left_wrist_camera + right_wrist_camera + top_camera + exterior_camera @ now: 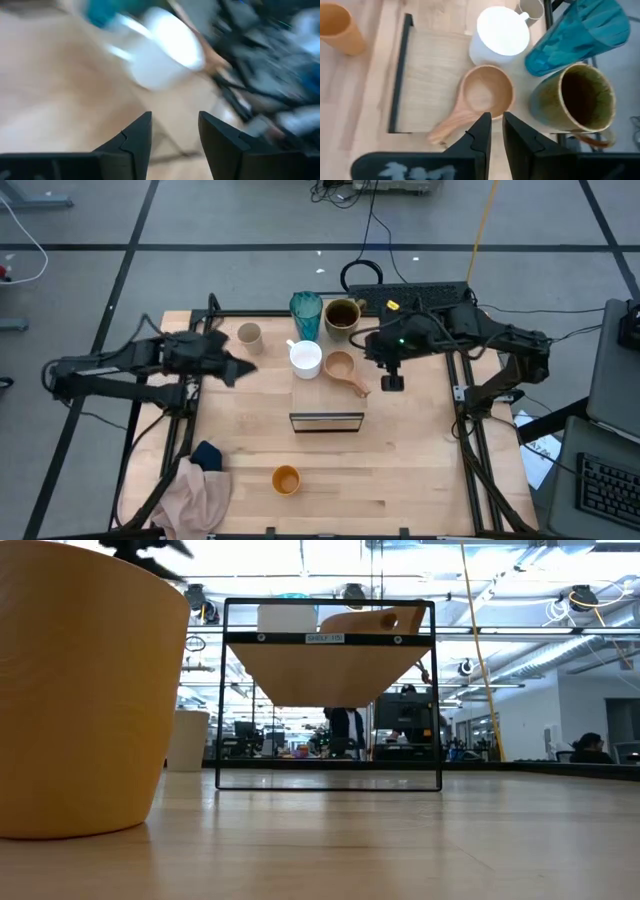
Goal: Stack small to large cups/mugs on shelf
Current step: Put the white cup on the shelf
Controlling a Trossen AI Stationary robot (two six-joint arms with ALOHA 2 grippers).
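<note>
The light-wood shelf (325,395) lies mid-table. The white mug (306,358) and the tan wooden handled cup (342,368) stand around the middle of its top; both show atop it in the low view (287,617) (365,620). The teal tumbler (306,313) and the olive-brown mug (342,315) stand on the shelf's far end. The small beige cup (249,335) stands on the table left of the shelf. The small orange cup (286,479) stands near the front edge. My left gripper (243,368) is open and empty, left of the white mug (165,47). My right gripper (392,383) is shut and empty, right of the wooden cup (487,92).
A pink cloth (200,495) with a dark blue item (208,455) lies at the near left corner. The orange cup fills the low view's left (80,690). A bare stretch of the shelf's top (432,75) lies on the near side of the cups.
</note>
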